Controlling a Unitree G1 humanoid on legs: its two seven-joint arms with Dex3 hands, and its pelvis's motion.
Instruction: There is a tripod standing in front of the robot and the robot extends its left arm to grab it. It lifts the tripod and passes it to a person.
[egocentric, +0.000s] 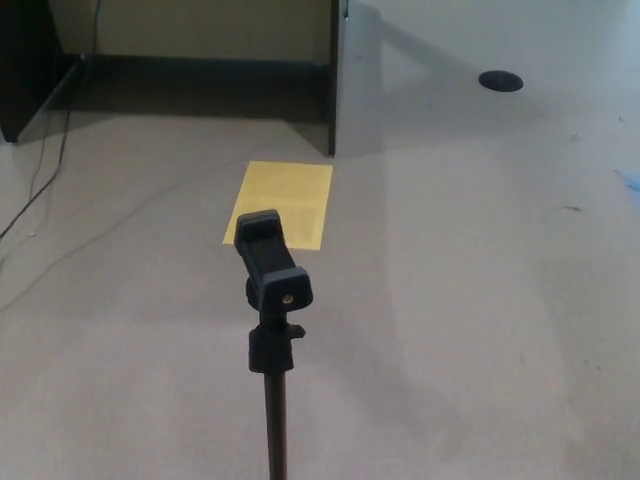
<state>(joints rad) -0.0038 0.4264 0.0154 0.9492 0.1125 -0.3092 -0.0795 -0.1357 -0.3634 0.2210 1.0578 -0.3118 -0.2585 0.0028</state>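
A black tripod (272, 330) stands upright in the lower middle of the head view, its thin pole running down out of the bottom edge. A black phone clamp head (270, 258) tops it, tilted slightly back. Its legs are out of frame. Neither of my hands shows in this view, and nothing touches the tripod.
A yellow sheet (281, 203) lies flat on the grey carpet just behind the tripod head. A dark partition edge (335, 80) stands at the back, with a dark cabinet (25, 60) at far left. Cables (50, 170) trail across the floor on the left. A black round disc (500, 81) lies far right.
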